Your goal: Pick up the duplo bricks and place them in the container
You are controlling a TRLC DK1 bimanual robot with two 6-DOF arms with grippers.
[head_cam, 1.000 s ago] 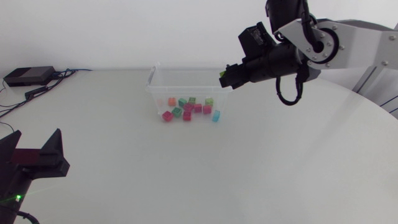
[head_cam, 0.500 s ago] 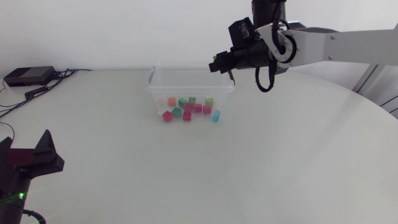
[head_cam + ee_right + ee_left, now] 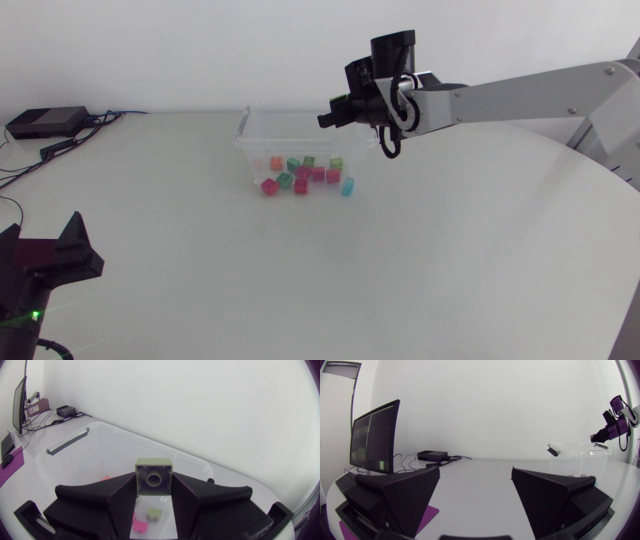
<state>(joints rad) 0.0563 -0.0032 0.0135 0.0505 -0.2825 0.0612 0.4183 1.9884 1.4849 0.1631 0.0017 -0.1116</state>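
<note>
A clear plastic container (image 3: pixel 246 132) stands at the back middle of the table, with several coloured duplo bricks (image 3: pixel 303 174) in it. My right gripper (image 3: pixel 334 112) hangs over the container's right rim, shut on a pale green brick (image 3: pixel 154 477) whose hollow underside faces the right wrist camera. Below that brick lie the container's floor (image 3: pixel 90 455) and loose bricks (image 3: pixel 154 515). At the table's front left my left gripper (image 3: pixel 45 255) stands open with nothing between its fingers (image 3: pixel 410 495); ahead of it in the left wrist view, far off, is the container (image 3: pixel 575 452).
A black box (image 3: pixel 45 122) with cables lies at the table's back left corner. Bare white tabletop stretches between the container and my left gripper.
My right arm has swung left with the green brick, from beyond the container's right rim to over it. My left gripper has drawn back a little toward the front left corner.
</note>
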